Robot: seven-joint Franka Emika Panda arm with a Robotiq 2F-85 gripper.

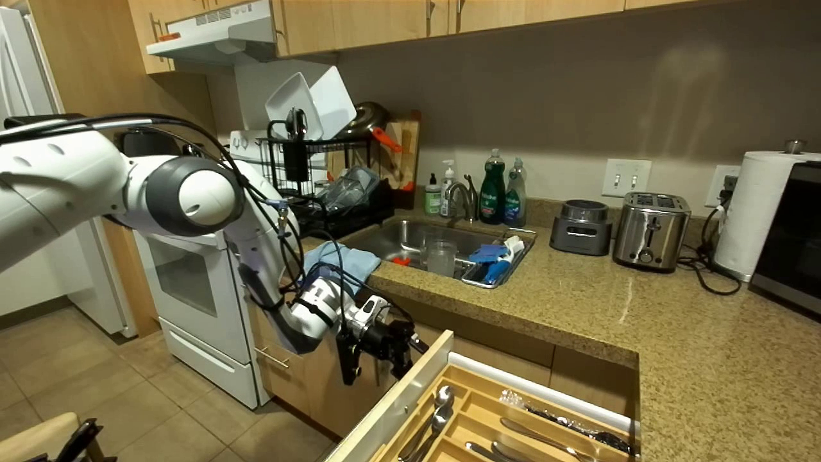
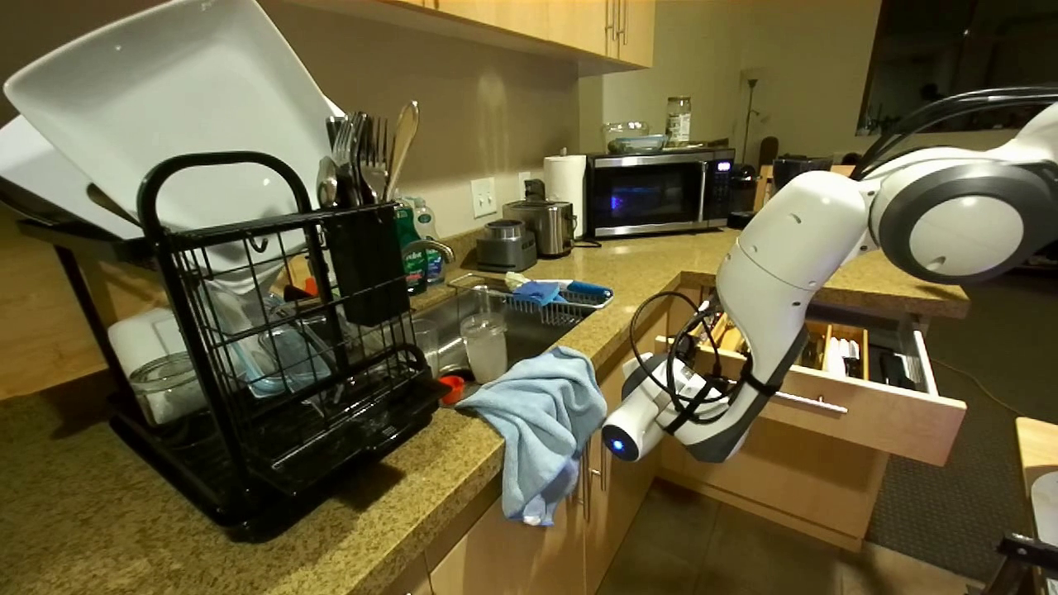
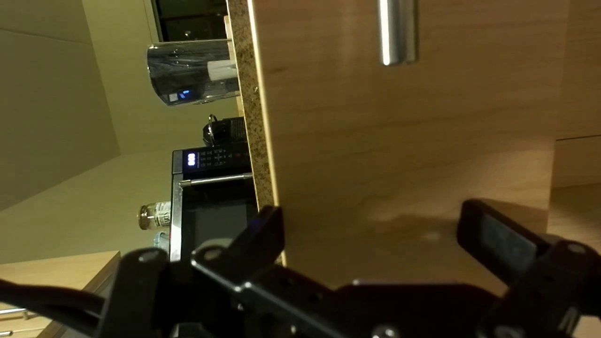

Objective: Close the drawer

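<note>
The light-wood drawer (image 1: 415, 384) is pulled out from under the counter, with cutlery lying in its wooden dividers. Its flat front (image 2: 888, 420) carries a metal bar handle (image 2: 814, 402). In the wrist view that drawer front (image 3: 399, 136) fills the middle and right, the handle's end showing at the top. My gripper (image 3: 371, 213) faces the panel near the end closest to the sink, fingers spread wide with nothing between them. One finger lies over the panel's top edge in that picture; whether either touches cannot be told. In an exterior view the arm's wrist hides the gripper.
A granite counter (image 1: 725, 359) borders the drawer. The sink (image 1: 410, 237) and a hanging blue towel (image 2: 550, 413) are beside the arm. Behind stand a black dish rack (image 2: 273, 223), toaster (image 1: 651, 231) and microwave (image 2: 649, 194). Lower cabinets (image 1: 327, 378) lie beneath the gripper.
</note>
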